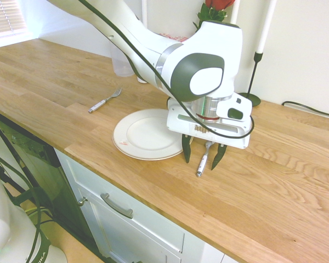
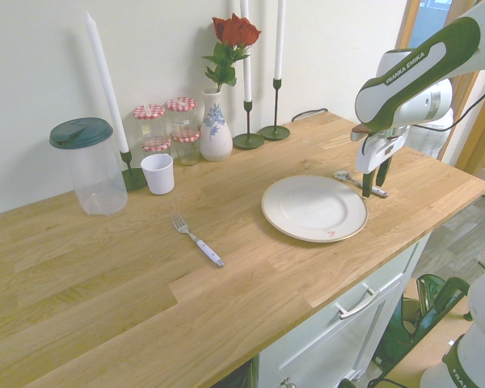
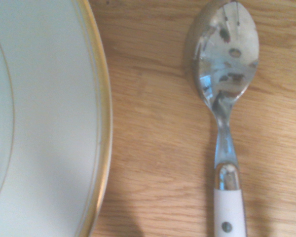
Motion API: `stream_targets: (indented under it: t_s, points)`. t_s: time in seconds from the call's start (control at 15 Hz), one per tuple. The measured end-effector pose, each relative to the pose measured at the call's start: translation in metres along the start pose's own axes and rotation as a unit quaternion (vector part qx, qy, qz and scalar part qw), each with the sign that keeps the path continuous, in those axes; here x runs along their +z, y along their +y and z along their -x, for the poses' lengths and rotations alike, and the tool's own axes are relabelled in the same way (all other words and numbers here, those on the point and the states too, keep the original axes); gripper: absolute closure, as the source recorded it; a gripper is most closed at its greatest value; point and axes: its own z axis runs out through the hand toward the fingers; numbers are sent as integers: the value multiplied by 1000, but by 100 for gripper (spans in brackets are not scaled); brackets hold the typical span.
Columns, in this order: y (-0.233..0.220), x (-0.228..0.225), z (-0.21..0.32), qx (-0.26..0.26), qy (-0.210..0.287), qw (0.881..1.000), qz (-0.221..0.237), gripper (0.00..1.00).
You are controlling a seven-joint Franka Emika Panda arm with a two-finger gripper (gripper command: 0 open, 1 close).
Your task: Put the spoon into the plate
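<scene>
While the gripper (image 1: 203,154) hangs open astride the spoon (image 1: 203,161), the grasp step is in hand and nothing is held yet.

On the wooden countertop (image 1: 274,181), near its front edge, the spoon lies just beside the plate (image 1: 145,134) without touching it, handle toward the front edge, one dark finger on each side of the white handle. Judging from this, the next move calls for closing on the handle, lifting, then carrying a short way over to the plate. That plate holds nothing; a fork (image 1: 104,101) lies well apart on its far side.
</scene>
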Motion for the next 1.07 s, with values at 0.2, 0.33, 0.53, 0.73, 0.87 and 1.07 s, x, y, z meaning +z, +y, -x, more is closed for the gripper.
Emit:
stream_targets:
  t_s: [0.2, 0.33, 0.53, 0.73, 0.87, 1.07]
  points:
    - [-3, 1, 0, 1, -1, 1000, -4, 100]
    - [-3, 1, 0, 1, -1, 1000, -4, 100]
    - [-3, 2, 1, 1, -2, 1000, -4, 100]
    - [-3, 4, 2, 1, -1, 1000, -4, 100]
    - [-2, 3, 2, 2, 1, 1000, -5, 100]
    - [-2, 3, 3, 2, 3, 1000, -6, 100]
